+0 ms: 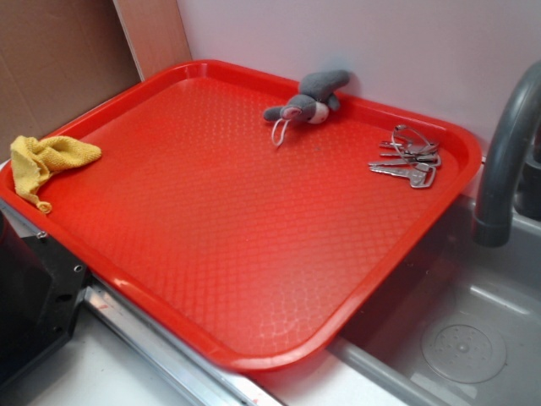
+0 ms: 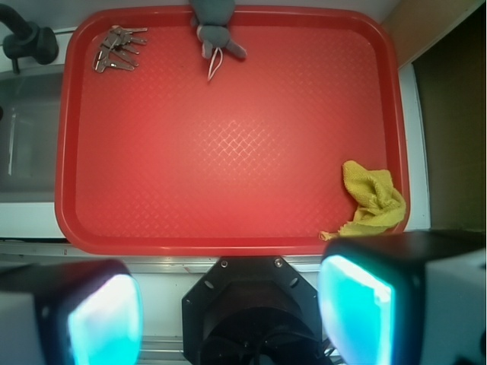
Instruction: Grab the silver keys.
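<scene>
Silver keys (image 1: pixel 409 159) lying flat on the red tray (image 1: pixel 211 228), in its far corner next to the grey faucet (image 1: pixel 505 161); several blades fanned out from wire rings, resting on the tray's textured floor just inside the raised rim. Seen again from the wrist view as a small bunch (image 2: pixel 117 49) in the tray's corner (image 2: pixel 228 152) nearest the faucet (image 2: pixel 29 39). Touched by nothing.

End effector (image 2: pixel 228 315) well apart from the keys, over the opposite long edge of the tray, outside its rim. Spread wide: two pads (image 2: pixel 103 319) glowing pale cyan at the lower corners of the wrist view, a broad gap between them, nothing held and nothing in contact. Not visible in the exterior view.

Along the same long rim as the keys, nearer its middle, a grey plush toy (image 1: pixel 309 100) with a white string loop, partly draped up over the rim and clear of the keys; same toy (image 2: pixel 215 30) in the wrist view. At the tray's corner diagonally opposite the keys, a crumpled yellow cloth (image 1: pixel 46 162), lying partly on the rim and partly on the tray floor, also in the wrist view (image 2: pixel 370 199). Rest of the tray floor bare.

Beside the tray's short end by the keys, a steel sink (image 1: pixel 473 330), with the faucet rising over it. Under the tray, a pale surface (image 1: pixel 93 372).
</scene>
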`<state>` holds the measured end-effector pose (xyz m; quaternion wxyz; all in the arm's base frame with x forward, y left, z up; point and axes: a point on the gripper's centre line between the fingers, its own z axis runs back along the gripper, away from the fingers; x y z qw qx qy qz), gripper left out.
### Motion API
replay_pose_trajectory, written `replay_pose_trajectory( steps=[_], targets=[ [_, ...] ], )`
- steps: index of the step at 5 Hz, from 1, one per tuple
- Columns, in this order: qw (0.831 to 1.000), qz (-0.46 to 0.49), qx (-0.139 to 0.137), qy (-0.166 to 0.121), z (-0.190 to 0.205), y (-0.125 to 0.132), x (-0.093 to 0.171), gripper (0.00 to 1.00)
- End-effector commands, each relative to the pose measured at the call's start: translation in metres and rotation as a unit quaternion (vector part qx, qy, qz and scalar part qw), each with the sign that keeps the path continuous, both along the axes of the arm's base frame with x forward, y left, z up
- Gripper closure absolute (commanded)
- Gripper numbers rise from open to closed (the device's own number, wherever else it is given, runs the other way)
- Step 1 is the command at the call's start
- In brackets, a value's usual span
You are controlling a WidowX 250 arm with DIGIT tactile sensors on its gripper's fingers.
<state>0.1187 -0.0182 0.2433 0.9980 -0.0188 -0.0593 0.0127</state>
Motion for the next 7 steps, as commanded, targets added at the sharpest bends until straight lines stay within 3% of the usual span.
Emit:
replay_pose_trajectory(
  steps=[1, 2, 3, 4, 7],
  targets=[
    [1.000, 0.000, 0.000, 0.000, 0.000, 0.000, 0.000, 0.00],
    [0.985, 0.111, -0.119, -0.053, -0.017, -0.011, 0.034, 0.00],
    [0.944, 0.229, -0.235, -0.027, -0.038, -0.020, 0.071, 0.00],
    [0.938, 0.249, -0.243, -0.011, -0.057, -0.018, 0.096, 0.00],
    [0.938, 0.249, -0.243, -0.011, -0.057, -0.018, 0.096, 0.00]
  ],
)
